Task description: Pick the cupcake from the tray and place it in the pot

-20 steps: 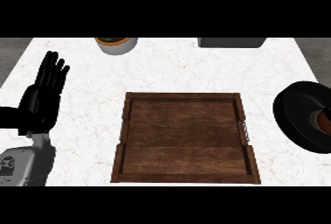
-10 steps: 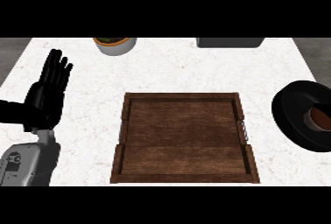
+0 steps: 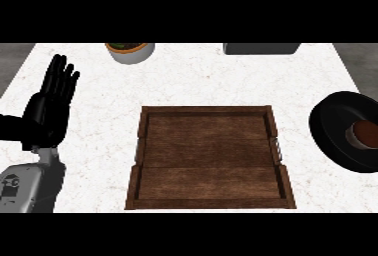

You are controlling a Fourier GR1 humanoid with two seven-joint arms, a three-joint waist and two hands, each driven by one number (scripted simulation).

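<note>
Head view: the cupcake [image 3: 363, 133] sits inside the black pot [image 3: 336, 142] at three o'clock, while the wooden tray [image 3: 210, 156] at centre holds nothing, so the placing looks done. The left hand [image 3: 49, 111] rests at nine o'clock, fingers straight, drifted slightly inward since a second ago. The right hand is out of view.

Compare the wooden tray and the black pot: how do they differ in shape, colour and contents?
The wooden tray is rectangular and brown; the black pot is round and dark. The tray lies at the counter's middle; the pot sits at the right edge, partly cut off. The tray holds nothing; the pot holds the brown cupcake. Both rest on the white counter.
</note>
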